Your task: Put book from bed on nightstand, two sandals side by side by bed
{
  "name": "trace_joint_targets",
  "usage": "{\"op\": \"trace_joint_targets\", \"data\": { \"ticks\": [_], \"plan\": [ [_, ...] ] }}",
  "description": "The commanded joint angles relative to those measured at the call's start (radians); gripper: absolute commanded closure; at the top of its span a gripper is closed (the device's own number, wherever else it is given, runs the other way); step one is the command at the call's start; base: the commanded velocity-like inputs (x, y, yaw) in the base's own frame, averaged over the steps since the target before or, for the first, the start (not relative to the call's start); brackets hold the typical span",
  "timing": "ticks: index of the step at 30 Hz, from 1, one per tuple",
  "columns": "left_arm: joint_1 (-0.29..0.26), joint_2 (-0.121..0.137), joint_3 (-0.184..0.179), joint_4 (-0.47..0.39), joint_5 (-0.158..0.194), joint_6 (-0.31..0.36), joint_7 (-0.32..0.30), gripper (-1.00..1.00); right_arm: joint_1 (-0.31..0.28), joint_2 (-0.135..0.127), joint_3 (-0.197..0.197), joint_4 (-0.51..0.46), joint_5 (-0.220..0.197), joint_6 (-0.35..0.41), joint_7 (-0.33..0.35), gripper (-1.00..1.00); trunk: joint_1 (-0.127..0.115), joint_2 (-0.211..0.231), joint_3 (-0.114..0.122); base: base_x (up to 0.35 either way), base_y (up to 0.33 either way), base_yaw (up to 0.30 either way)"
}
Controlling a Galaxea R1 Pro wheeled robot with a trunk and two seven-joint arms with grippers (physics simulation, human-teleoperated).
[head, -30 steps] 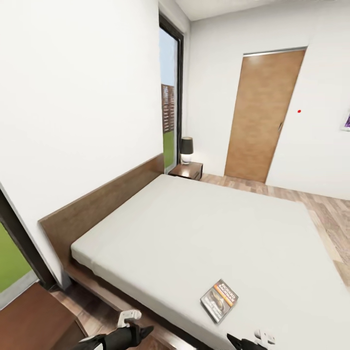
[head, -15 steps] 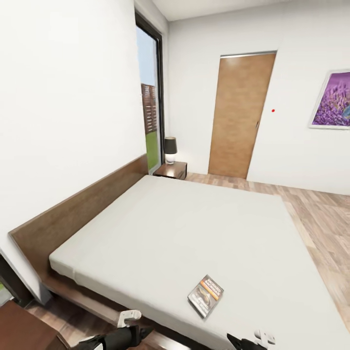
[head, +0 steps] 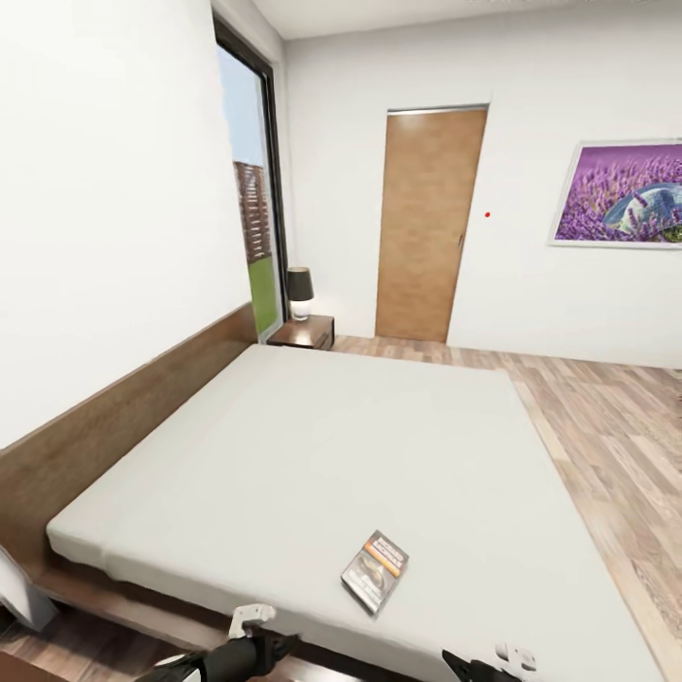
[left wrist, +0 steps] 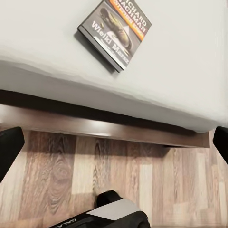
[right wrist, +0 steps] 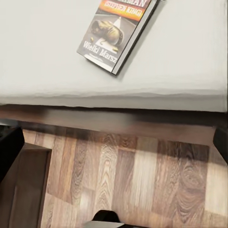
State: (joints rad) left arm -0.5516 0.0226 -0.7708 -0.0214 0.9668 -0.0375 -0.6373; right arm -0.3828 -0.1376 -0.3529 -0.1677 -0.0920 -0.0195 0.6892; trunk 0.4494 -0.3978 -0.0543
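Still on the mattress: the book (head: 375, 571) lies flat near the near edge of the bed (head: 313, 445), cover up, untouched, so step one is not done. Far nightstand (head: 304, 333) sits at the far left corner of the bed by the window (head: 249, 204), a lamp (head: 300, 292) on top, well apart from the book. No sandals seen, so as far as shown that part is also left to do. Left gripper (head: 254, 633) and right gripper (head: 502, 658) hang low at the near edge over the wood floor (left wrist: 114, 166), short of the bed frame. In both wrist views the dark fingertips (left wrist: 9, 149) sit at opposite edges, spread wide, holding and touching nothing.
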Motion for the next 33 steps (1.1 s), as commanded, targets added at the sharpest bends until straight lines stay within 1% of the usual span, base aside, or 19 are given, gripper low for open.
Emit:
{"op": "trace_joint_targets", "data": {
  "ticks": [1, 33],
  "plan": [
    [-0.001, 0.000, -0.008, 0.000, 0.006, -0.004, -0.002, -1.00, -0.001, 0.000, 0.005, 0.002, -0.009, -0.002, 0.003, -1.00, 0.001, -0.002, -0.002, 0.000, 0.000, -0.238],
    [-0.001, 0.000, -0.008, 0.000, 0.006, -0.004, -0.002, -1.00, -0.001, 0.000, 0.005, 0.002, -0.009, -0.002, 0.003, -1.00, 0.001, -0.002, -0.002, 0.000, 0.000, -0.239]
  ]
}}
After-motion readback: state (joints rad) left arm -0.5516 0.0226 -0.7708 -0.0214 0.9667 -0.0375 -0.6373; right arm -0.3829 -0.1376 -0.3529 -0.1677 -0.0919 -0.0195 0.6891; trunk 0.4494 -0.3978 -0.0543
